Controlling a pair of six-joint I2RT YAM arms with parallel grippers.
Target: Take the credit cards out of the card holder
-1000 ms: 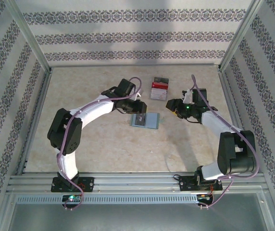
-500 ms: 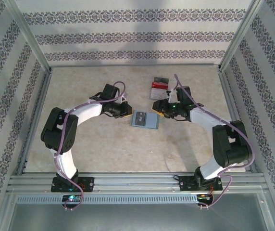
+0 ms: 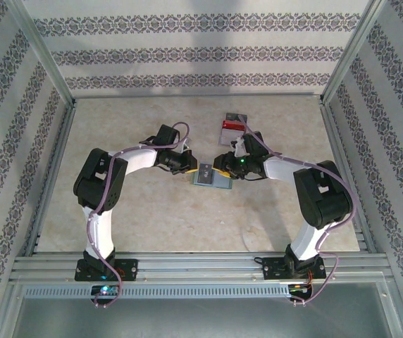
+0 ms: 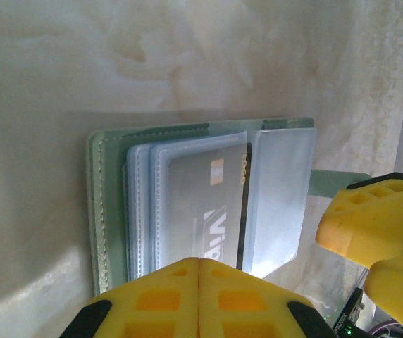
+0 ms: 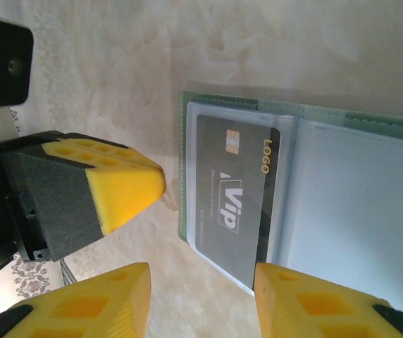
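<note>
One dark grey credit card (image 5: 237, 190) sits tucked in a clear sleeve of the card holder (image 3: 213, 176), which lies open mid-surface (image 3: 138, 218). Extraction looks to be only beginning. The left end effector (image 4: 199, 271), fingers pressed together and empty, sits just beside the holder's edge, probably to pin it; contact is unclear. The right end effector (image 5: 201, 303), half open and holding nothing, hovers at the card's corner, and would next need to pinch it and slide it free.

The card holder (image 4: 106, 204) is pale green, the card (image 5: 233, 190) is dark grey, and the table (image 3: 152, 211) is creamy with cloudy swirls.
</note>
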